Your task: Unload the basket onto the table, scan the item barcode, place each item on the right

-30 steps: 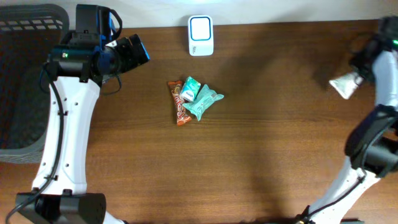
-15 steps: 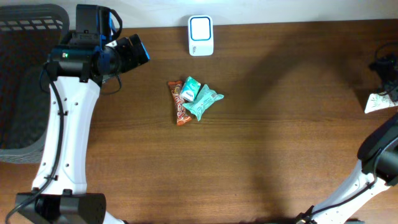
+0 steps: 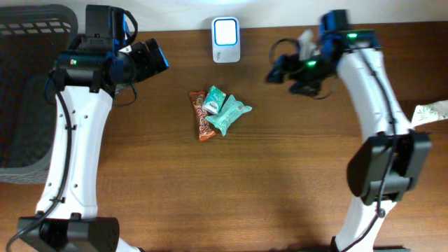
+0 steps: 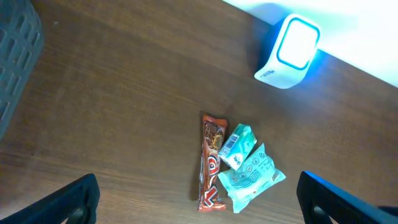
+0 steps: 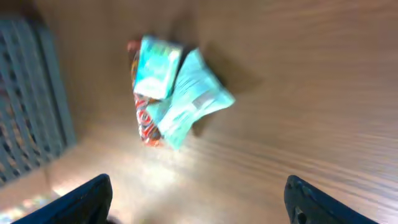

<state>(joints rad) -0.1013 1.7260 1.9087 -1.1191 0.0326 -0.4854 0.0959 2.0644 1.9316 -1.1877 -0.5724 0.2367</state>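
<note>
The brown worktop (image 3: 280, 175) carries everything. A dark slatted basket (image 3: 28, 42) stands at its left end. The left pincer (image 3: 154, 59) hangs near the far left part of the worktop, fingers spread wide and empty. The right pincer (image 5: 199, 202) hangs over the far right-centre, its fingers also wide apart with nothing between them. A white scanner (image 3: 226, 40) with a glowing face stands at the far edge between them. The items lie in a small heap nearer than the scanner, apart from both pincers: a teal pouch (image 3: 231, 115), a chocolate bar (image 3: 201, 117) on its left, and a small teal box (image 3: 213, 100) lying on both. A white packet (image 3: 428, 113) lies alone at the right edge.
</note>
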